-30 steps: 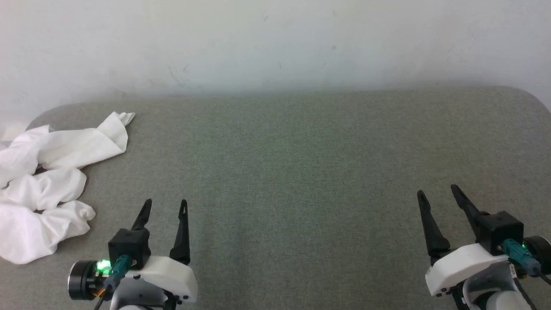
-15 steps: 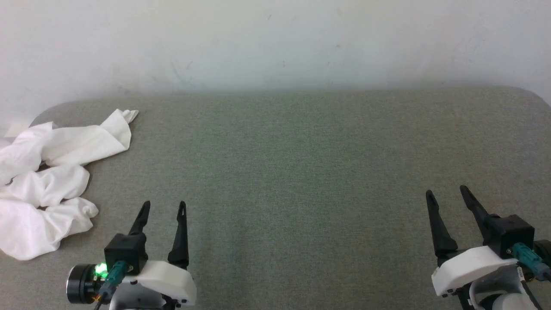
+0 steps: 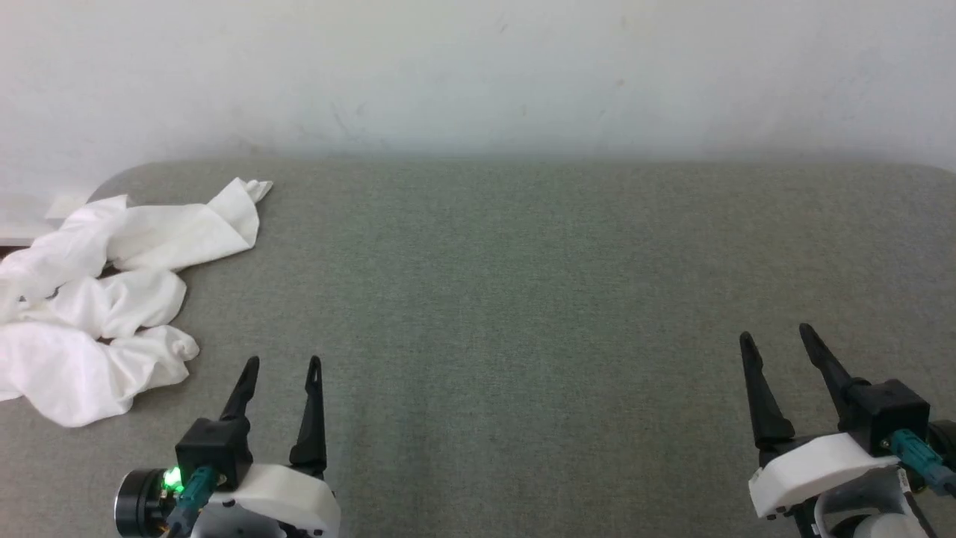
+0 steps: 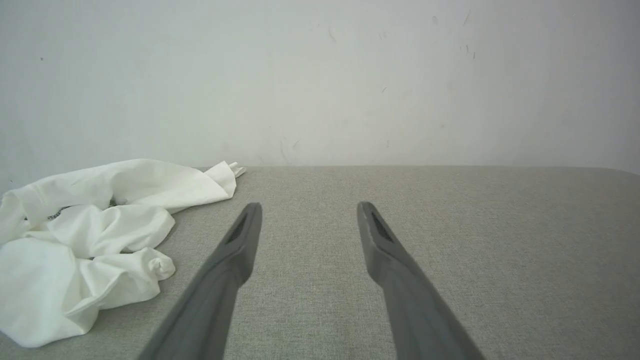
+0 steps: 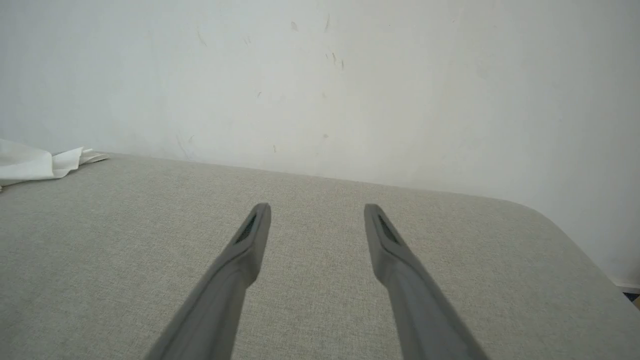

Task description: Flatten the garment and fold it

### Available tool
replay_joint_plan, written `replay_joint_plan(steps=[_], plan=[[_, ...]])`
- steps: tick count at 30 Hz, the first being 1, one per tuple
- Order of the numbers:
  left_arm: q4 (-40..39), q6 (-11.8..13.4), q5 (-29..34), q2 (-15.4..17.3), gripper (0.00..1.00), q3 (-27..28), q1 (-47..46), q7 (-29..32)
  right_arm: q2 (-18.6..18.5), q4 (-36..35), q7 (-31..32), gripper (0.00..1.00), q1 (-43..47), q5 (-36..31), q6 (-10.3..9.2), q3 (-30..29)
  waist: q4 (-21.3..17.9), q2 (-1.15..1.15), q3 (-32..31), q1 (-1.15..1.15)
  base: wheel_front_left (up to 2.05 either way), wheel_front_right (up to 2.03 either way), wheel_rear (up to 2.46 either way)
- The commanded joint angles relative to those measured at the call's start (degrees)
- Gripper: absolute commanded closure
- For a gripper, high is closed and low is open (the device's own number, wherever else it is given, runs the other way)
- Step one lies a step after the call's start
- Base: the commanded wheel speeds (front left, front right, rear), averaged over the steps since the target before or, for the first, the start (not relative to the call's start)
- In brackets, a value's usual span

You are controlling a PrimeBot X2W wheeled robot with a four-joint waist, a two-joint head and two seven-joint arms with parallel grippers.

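1. Two grippers show in the head view, and neither has hold of anything. Our left gripper (image 3: 284, 362) at the near left and our right gripper (image 3: 777, 333) at the near right each have their fingers parted all the way, pointing toward the far wall (image 3: 478, 75). The garment (image 3: 112, 299) lies crumpled in a white heap at the left edge of the grey fabric surface (image 3: 523, 299). It is near our left gripper, to its left and a little farther off, and well apart from our right gripper. We judge that the fingers are parted so either gripper can close on cloth once it gets there.
2. In the left wrist view the garment (image 4: 100, 240) sits left of the left gripper (image 4: 310, 207), bunched in soft rolls with one end trailing right toward the wall. Between the parted fingers we see bare surface and nothing else. This arm looks best placed for the first grasp, since the heap is on its side.
3. In the right wrist view a small white end of the garment (image 5: 35, 162) shows at the far left. The right gripper (image 5: 317, 207) is likewise parted and empty over bare fabric. We judge that flattening has not yet begun. The open middle gives room to spread the shirt.
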Motion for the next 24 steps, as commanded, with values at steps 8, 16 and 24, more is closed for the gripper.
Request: replay_joint_plan(steps=[8, 16, 24], plan=[[-0.74, 0.38, -1.0, -0.06, 0.0, 0.11, 1.29, -1.47, 0.09, 0.42, -1.44, 0.0, 0.78, -0.18, -0.05, 0.55, 3.4, 0.0, 0.21, 0.0, 0.0, 0.0, 0.0], [-1.21, 0.61, -1.76, -0.07, 0.0, 0.58, 1.95, -2.43, 0.11, 0.42, -2.4, 0.0, 0.63, -0.34, -0.06, 1.08, 6.29, 0.0, 0.77, 0.0, 0.0, 0.0, 0.0], [-1.47, 1.06, -2.8, -0.08, 0.0, 0.73, 2.2, -3.39, 0.12, 1.31, -3.36, 0.0, -0.06, -0.59, -0.07, 1.78, 9.3, 0.0, 1.21, 0.0, 0.0, 0.0, 0.0]])
